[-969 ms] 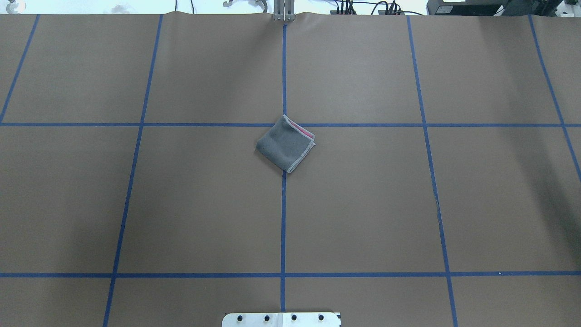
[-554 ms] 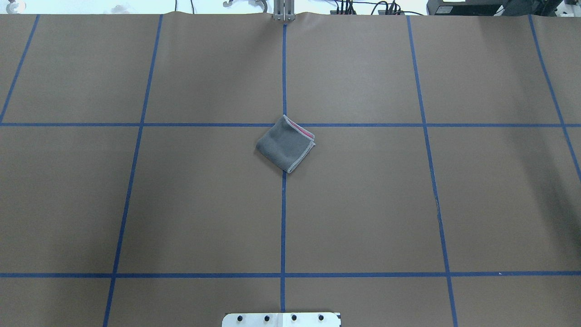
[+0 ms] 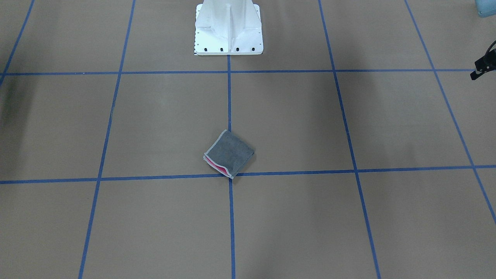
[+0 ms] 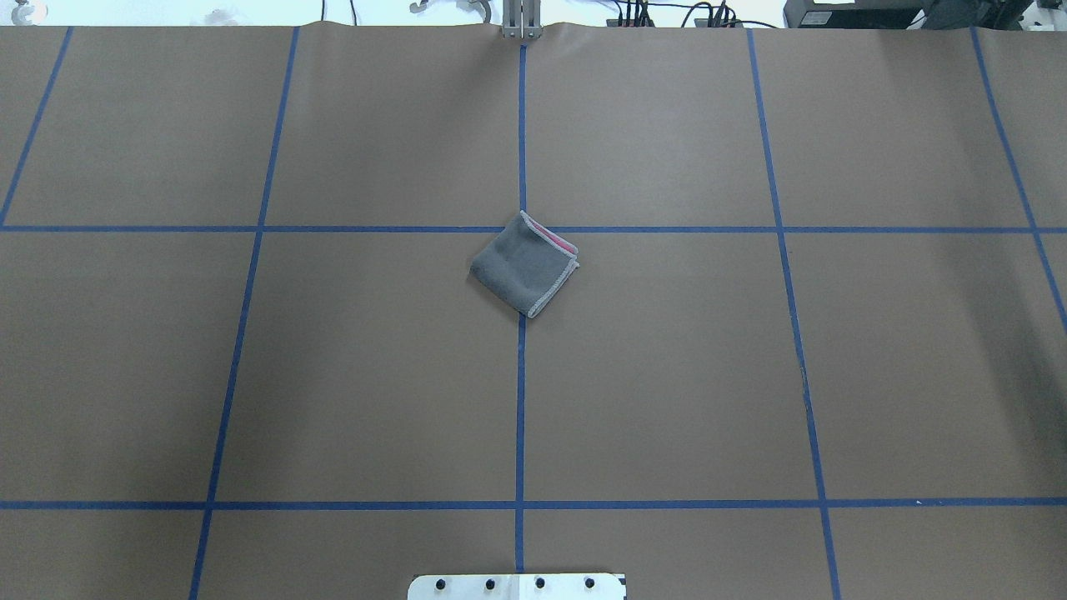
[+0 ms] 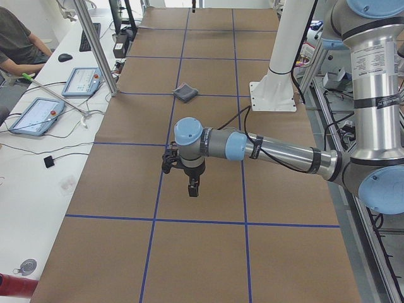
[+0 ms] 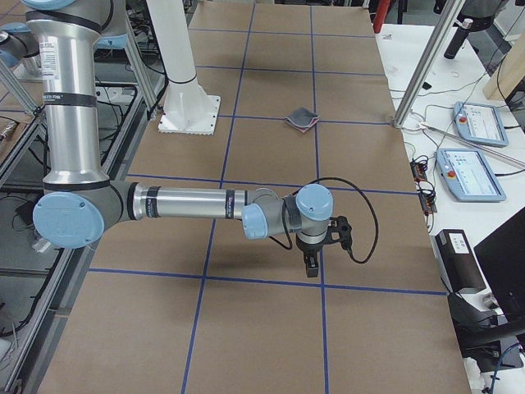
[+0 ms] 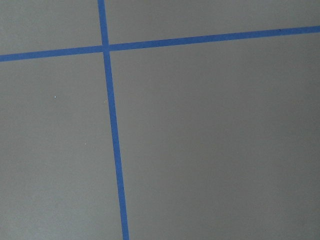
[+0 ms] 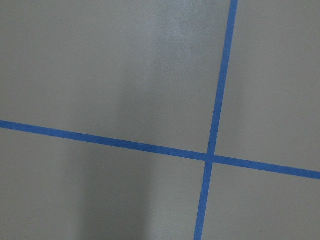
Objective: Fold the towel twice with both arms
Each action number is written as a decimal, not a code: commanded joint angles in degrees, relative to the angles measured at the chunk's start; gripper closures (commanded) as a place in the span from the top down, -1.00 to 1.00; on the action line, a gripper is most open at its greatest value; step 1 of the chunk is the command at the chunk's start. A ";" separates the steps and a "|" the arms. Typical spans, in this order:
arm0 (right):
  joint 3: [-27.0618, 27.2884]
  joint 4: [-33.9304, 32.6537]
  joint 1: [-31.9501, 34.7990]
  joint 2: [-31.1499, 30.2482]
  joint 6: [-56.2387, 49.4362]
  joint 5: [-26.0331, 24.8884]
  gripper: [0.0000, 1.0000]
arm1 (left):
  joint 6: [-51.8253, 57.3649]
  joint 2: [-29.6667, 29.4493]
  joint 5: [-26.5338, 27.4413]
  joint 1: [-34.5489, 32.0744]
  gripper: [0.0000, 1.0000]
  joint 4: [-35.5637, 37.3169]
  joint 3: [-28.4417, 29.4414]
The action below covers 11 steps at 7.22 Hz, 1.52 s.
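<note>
Towel (image 4: 525,264) at frame centre looks folded 2 times, so only parking remains; whether left gripper (image 5: 193,188) or right gripper (image 6: 311,267) has fingers spread, I cannot tell.

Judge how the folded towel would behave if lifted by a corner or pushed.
The towel is likely floppy: its layers part at the pink edge, so a corner lift would probably unfold it. Lying flat, it shouldn't roll. Pushed across the brown paper, it may drag and bunch.
</note>
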 commanded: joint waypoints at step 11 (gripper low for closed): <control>9.32 -8.85 -1.17 -1.57 -0.09 -0.25 1.00 | 1.34 -5.20 -0.16 -4.94 1.00 7.44 2.64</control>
